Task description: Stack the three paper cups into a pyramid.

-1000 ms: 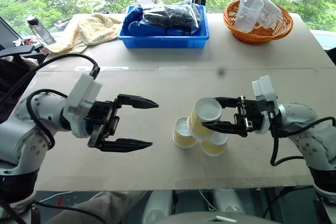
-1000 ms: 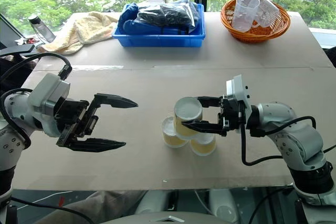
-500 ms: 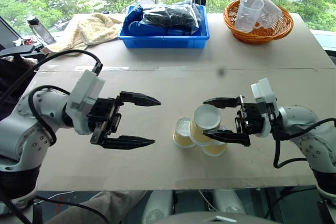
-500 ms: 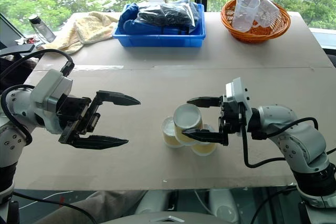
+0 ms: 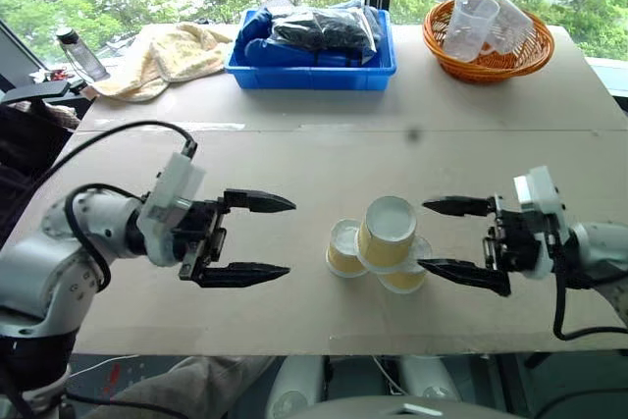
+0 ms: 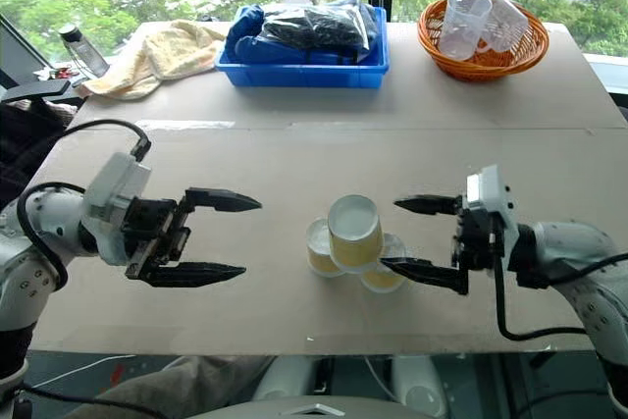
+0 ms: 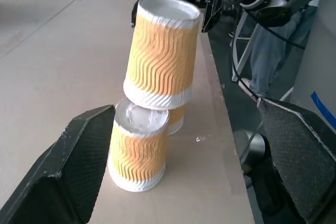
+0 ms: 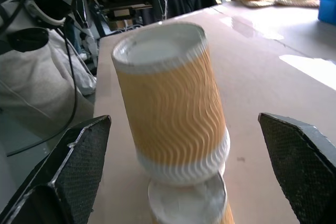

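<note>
Since the earlier frames, right gripper (image 5: 453,240) has let go of the top cup (image 5: 388,233) and drawn away toward 3 o'clock; its jaws now stand spread wide and empty, clear of the stack. Left gripper (image 5: 257,237) sits slightly lower than before, jaws likewise spread wide, holding nothing, well apart from the cups at their 9 o'clock.

Table (image 5: 324,159): the three paper cups stand near its front edge, between the two grippers. Blue bin (image 5: 312,56) lies at 12 o'clock on the far side, orange basket (image 5: 488,51) at 1 o'clock, yellow towel (image 5: 162,54) at 11 o'clock.

Stack: two base cups, left base cup (image 5: 341,249) and right base cup (image 5: 404,272), stand inverted side by side. The top cup rests inverted across both bases. In the left wrist view it appears tilted, not fully upright.

Task status, as judged: pyramid is assembled and released. Remaining: confirm the top cup holds steady; retract both arms.
</note>
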Available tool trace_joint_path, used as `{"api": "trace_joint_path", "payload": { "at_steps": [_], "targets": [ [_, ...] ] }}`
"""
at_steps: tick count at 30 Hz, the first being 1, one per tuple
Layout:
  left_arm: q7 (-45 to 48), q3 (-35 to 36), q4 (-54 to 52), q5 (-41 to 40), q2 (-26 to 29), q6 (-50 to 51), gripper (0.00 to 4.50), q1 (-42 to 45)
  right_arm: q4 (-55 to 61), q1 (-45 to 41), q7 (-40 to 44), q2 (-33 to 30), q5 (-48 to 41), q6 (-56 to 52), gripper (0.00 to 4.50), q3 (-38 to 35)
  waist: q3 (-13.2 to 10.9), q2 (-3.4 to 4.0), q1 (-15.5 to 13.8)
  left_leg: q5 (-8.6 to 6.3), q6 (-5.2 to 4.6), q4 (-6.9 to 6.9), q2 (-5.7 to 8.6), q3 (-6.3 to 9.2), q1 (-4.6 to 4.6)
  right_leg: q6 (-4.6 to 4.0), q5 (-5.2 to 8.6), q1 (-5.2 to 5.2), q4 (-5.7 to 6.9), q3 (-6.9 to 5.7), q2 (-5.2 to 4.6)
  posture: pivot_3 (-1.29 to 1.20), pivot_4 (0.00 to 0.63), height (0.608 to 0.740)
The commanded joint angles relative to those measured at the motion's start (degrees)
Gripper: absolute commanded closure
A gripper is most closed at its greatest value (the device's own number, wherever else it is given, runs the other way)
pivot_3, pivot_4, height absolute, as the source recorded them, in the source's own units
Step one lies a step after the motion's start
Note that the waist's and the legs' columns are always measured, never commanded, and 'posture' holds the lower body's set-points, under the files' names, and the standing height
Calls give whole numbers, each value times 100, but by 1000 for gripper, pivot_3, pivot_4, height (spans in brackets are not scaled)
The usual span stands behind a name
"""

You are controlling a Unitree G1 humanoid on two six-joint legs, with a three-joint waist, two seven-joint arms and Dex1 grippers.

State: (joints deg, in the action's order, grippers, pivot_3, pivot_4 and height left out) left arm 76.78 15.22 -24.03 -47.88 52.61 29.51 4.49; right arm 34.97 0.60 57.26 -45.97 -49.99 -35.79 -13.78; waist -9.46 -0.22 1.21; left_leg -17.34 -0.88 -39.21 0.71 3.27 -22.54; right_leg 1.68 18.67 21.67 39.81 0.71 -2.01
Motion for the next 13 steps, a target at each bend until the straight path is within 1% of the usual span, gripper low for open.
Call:
{"api": "trace_joint_path", "payload": {
  "at_steps": [1, 3, 4, 6, 8, 10, 11, 13],
  "targets": [
    [-664, 458, 163, 563, -237, -352, 0, -572, -297, 709, 72, 176, 297, 607, 54, -816, 4, 0, -31, -5, -9, 1, 0, 1, 3, 0, 0, -2, 1, 0, 0, 0, 150, 740],
    [-1023, 513, 310, 826, -406, -445, 0, -828, -766, 1025, 137, 283, 679, 1021, 54, -932, 3, -1, -54, -10, -18, 3, 0, 1, 18, 0, 0, -15, 2, 0, 0, 0, 150, 740],
    [-1230, 400, 387, 1053, -476, -470, 0, -937, -1163, 1030, 97, 406, 939, 1310, 54, -887, 4, -2, -55, -11, -20, 1, 0, 0, 18, 0, 0, -16, 5, 0, 0, 0, 150, 740],
    [-1689, 91, 552, 1618, -753, -774, 0, -1049, -2070, 833, -106, 667, 1549, 1912, 54, -655, 7, -8, -53, -11, -21, 0, 0, -2, 32, 0, -1, -26, 5, 2, 0, 0, 150, 740],
    [-2123, -128, 703, 2046, -1029, -1008, 0, -1011, -2743, 584, -193, 886, 1973, 2439, 54, -484, 6, -7, -51, -13, -24, 7, 1, -9, 81, 0, -1, -72, -1, 9, -2, 0, 150, 740],
    [-2611, -287, 978, 2546, -1445, -1593, 0, -883, -3426, 304, -187, 1112, 2337, 3049, 54, -310, 7, -5, -48, -13, -24, 9, 1, -8, 88, -1, -1, -76, 1, 9, -2, 0, 150, 740],
    [-2740, -363, 1099, 2728, -1567, -1786, 0, -853, -3708, 194, -143, 1189, 2473, 3306, 54, -234, 7, -5, -46, -13, -23, 9, 1, -8, 90, -1, -1, -77, 4, 9, -1, 0, 150, 740],
    [-2715, -450, 1207, 2851, -1663, -1993, 0, -865, -4057, 69, -32, 1251, 2613, 3612, 54, -148, 7, -5, -46, -9, -17, 9, 1, -7, 86, -1, -1, -71, 7, 7, 2, 0, 150, 740]
  ]
}}
